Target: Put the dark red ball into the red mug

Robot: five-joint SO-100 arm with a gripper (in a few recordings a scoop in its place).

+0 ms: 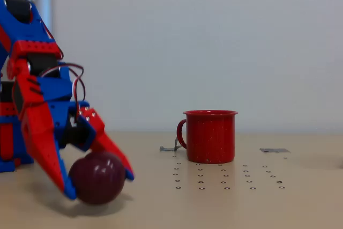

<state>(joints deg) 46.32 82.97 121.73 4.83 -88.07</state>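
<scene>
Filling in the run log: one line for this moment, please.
gripper: closed around ball | ball: on table, left | mug: upright, right, apart

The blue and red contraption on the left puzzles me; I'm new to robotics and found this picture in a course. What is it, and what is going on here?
It is a small robot arm, photographed by a still camera set low at table level. Its two-fingered claw reaches down around the dark red ball, one red finger on each side. The ball seems to rest on the table; the fingers already press it. To the right stands the red mug, upright, handle facing the arm, apart from the ball. Small printed rings mark the table in front of the mug.
</scene>
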